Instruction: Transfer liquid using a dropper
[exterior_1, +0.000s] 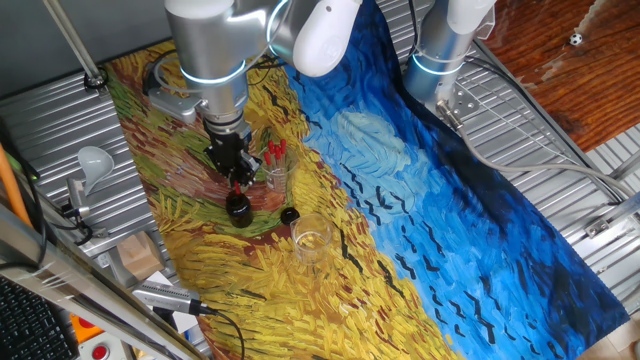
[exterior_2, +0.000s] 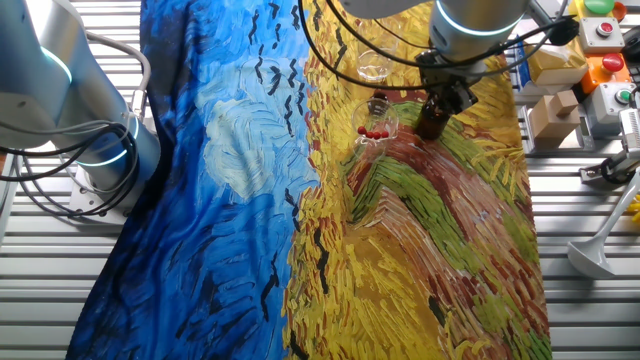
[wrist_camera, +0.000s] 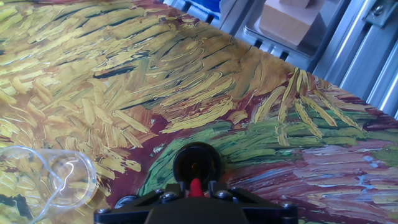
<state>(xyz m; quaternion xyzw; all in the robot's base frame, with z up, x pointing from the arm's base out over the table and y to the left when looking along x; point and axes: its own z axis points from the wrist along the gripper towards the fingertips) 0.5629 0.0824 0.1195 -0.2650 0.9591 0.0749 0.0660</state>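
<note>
Hand view shows the dropper (wrist_camera: 196, 186) gripped in the jaws of the gripper (wrist_camera: 196, 194), its red bulb pinched between them, its tip pointing down into the open mouth of a small dark bottle (wrist_camera: 197, 163). Just beside stands a glass (exterior_1: 276, 166) holding more red-bulbed droppers (exterior_1: 275, 150); a black cap (exterior_1: 290, 214) and an empty glass (exterior_1: 311, 238) lie near. Painted cloth (exterior_1: 450, 220) covers the tabletop, open and bare toward its blue side
</note>
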